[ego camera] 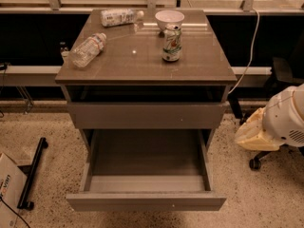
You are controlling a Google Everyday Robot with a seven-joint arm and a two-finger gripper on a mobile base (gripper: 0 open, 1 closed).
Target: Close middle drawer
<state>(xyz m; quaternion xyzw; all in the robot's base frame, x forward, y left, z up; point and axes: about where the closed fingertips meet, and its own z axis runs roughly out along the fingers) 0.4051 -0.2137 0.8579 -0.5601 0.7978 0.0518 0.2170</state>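
Observation:
The middle drawer (pixel 146 201) is pulled far out of the grey-brown cabinet, and its deep grey tray (pixel 147 158) is empty. Its plain flat front faces me low in the view. The uppermost drawer front (pixel 146 115) sits above it, below a dark gap under the cabinet top. The lowest front is hidden below the open drawer. My arm's white rounded body (pixel 287 118) comes in from the right edge. The cream-coloured gripper (pixel 252 136) hangs to the right of the cabinet, level with the open tray and apart from it.
On the cabinet top (pixel 123 63) stand a drink can (pixel 171 42) and a white bowl (pixel 169 18), with two plastic bottles (pixel 88 50) (pixel 119 16) lying down. An office chair base (pixel 256 163) stands at the right. A black bar (pixel 32 172) and a cardboard box (pixel 8 189) lie on the floor at the left.

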